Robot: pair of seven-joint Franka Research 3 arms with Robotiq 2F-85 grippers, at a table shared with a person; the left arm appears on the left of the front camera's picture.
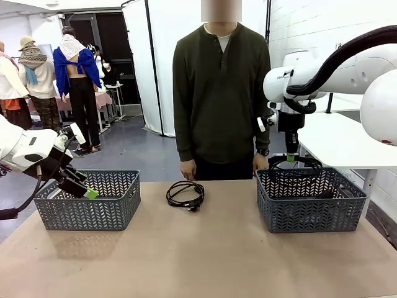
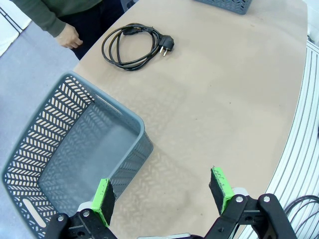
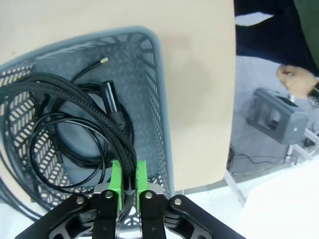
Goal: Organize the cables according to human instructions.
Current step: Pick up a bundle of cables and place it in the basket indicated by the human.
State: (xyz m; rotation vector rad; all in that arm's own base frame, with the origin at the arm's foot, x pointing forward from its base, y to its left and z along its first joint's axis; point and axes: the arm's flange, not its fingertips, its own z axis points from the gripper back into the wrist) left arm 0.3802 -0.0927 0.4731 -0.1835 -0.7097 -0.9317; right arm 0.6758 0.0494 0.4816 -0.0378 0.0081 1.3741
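With our right tool [image 3: 128, 172] pinching a braided cable [image 3: 94, 113] over the right-edge basket [image 3: 158, 114], we should next let go; our left tool [image 2: 162, 186] gapes empty.

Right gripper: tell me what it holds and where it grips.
The right gripper is shut on a braided black cable, pinching the strands of its loop.

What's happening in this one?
The right tool is shut on a braided black cable, holding it over the right basket, where other cables lie. The left tool hangs open by the empty left basket. One coiled cable lies on the table before the standing person.
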